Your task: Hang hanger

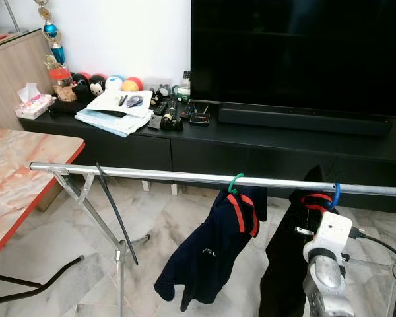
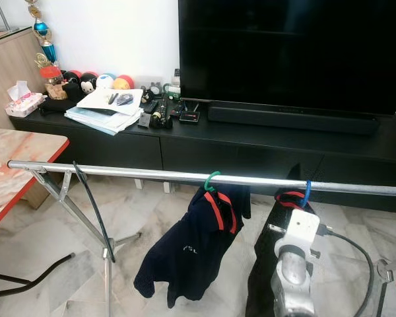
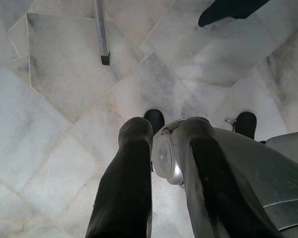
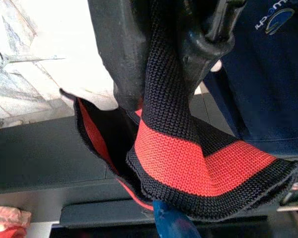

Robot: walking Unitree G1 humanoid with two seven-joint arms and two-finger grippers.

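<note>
Right tool [image 4: 188, 59] is gripping the collar [image 4: 188, 163] on the blue hanger [image 1: 335, 193], not yet hooked over the rail [image 1: 185, 177]; left tool [image 3: 161, 148] is hanging slightly open.

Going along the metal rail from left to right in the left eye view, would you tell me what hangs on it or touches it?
Black cable draped over the rail → green hanger hook carrying the navy shirt → blue hanger hook with the black garment, by the right arm's wrist.

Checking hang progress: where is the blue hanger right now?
In the left eye view, the blue hanger is held up at the metal rail's right end, not yet hooked on it, right of the green hanger, above the right hand's wrist.
</note>
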